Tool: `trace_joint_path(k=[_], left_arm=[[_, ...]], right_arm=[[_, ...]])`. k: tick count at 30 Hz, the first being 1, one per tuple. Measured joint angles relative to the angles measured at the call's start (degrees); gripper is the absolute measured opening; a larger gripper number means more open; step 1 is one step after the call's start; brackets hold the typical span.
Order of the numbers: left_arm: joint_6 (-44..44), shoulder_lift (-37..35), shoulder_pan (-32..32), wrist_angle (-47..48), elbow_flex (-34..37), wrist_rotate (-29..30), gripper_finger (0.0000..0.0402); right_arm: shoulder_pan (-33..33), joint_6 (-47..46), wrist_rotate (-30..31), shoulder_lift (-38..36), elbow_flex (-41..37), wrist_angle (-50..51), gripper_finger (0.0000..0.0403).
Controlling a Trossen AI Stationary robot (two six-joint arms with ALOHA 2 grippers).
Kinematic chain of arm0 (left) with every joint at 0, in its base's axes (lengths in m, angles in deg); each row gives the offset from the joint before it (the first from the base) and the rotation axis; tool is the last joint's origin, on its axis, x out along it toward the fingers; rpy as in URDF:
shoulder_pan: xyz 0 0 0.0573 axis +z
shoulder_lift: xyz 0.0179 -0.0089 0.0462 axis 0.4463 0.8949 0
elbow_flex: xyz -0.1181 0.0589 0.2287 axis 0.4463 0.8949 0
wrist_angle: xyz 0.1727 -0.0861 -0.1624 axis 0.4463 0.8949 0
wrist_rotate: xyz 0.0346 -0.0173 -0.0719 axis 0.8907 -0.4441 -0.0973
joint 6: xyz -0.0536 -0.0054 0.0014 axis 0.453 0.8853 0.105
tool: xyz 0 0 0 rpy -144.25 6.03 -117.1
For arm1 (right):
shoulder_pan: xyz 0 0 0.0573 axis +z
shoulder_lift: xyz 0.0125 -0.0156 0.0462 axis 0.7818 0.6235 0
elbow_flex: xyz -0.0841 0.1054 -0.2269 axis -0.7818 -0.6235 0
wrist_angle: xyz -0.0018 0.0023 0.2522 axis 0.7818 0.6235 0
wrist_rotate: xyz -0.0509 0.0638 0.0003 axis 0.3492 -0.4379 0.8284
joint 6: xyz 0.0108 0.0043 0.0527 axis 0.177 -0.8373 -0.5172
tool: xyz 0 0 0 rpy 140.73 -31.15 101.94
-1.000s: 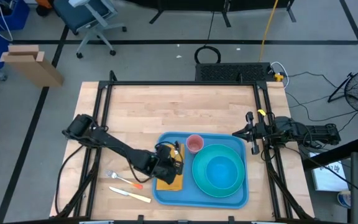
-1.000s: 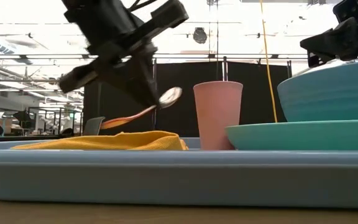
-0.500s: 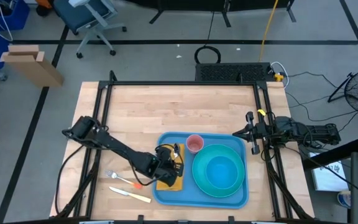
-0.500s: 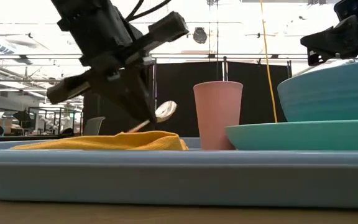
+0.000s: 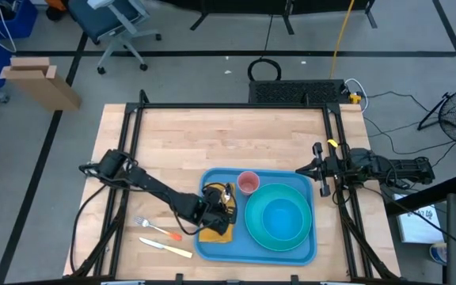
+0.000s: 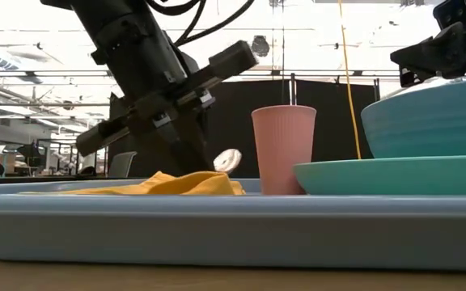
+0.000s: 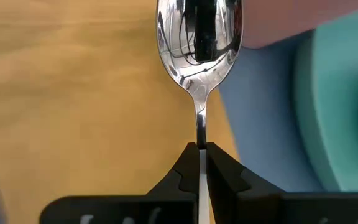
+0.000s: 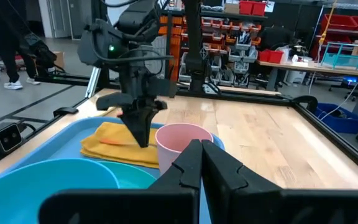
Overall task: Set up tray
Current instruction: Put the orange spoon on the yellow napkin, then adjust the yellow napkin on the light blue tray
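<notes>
From above, the blue tray [image 5: 256, 215] lies on the near half of the wooden table [image 5: 212, 138], a bit toward the right. The left gripper [image 5: 218, 212] is over the yellow napkin [image 5: 216, 229] at the tray's 9 o'clock end, so the left arm is the one at work there. The right gripper [image 5: 318, 169] waits pinched shut, with nothing in it, just off the tray's 2 o'clock corner. A fork [image 5: 150, 227] and a knife [image 5: 165, 248] lie on the wood past the tray's 9 o'clock edge. From table height, the left gripper [image 6: 186, 121] hangs low over the napkin [image 6: 156, 185]. The spoon [image 6: 227, 159] sticks out toward 2 o'clock, its bowl just above the cloth and near the pink cup [image 6: 282, 149]. I cannot tell if it touches the cloth. In the left wrist camera, the left gripper [image 7: 201, 155] is pinched tight on the thin spoon [image 7: 199, 40] handle. The spoon runs straight out along 12 o'clock, with the napkin [image 7: 73, 106] under it and toward 9 o'clock, and the teal plate [image 7: 340, 118] at 3 o'clock. In the right wrist camera, the left gripper [image 8: 139, 127] points down onto the napkin [image 8: 114, 142], right beside the cup [image 8: 182, 148]. I think the spoon only has to go straight down now, long side flat on the cloth.
</notes>
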Motion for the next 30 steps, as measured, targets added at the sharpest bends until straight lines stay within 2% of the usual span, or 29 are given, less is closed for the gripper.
trace_joint_path(k=[5,14,19,23,28,30], left_arm=[[-0.02,0.32,0.09,-0.64,0.01,0.35,0.0029],[-1.72,0.32,0.09,-0.75,0.01,0.00,0.0122],[-9.37,-1.66,-0.19,0.43,0.01,-2.00,0.0142],[-17.72,-3.40,-1.06,1.96,0.01,-4.52,0.0119],[-22.89,-3.23,-3.07,2.69,0.03,-5.36,0.0022],[-23.86,-2.85,-3.79,3.07,0.03,-4.92,0.0010]], right_arm=[[0.00,-1.13,0.00,0.09,0.00,-0.20,0.0000],[0.00,-1.89,0.00,0.09,0.00,-0.37,0.0000],[0.00,-2.14,-0.11,0.09,0.00,-0.37,0.0000],[0.00,-2.14,-0.11,0.09,0.00,-0.37,0.0000],[0.00,-2.12,-0.05,0.11,0.00,-0.67,0.0000],[0.00,-2.21,-0.04,0.11,0.00,-0.77,0.0000]])
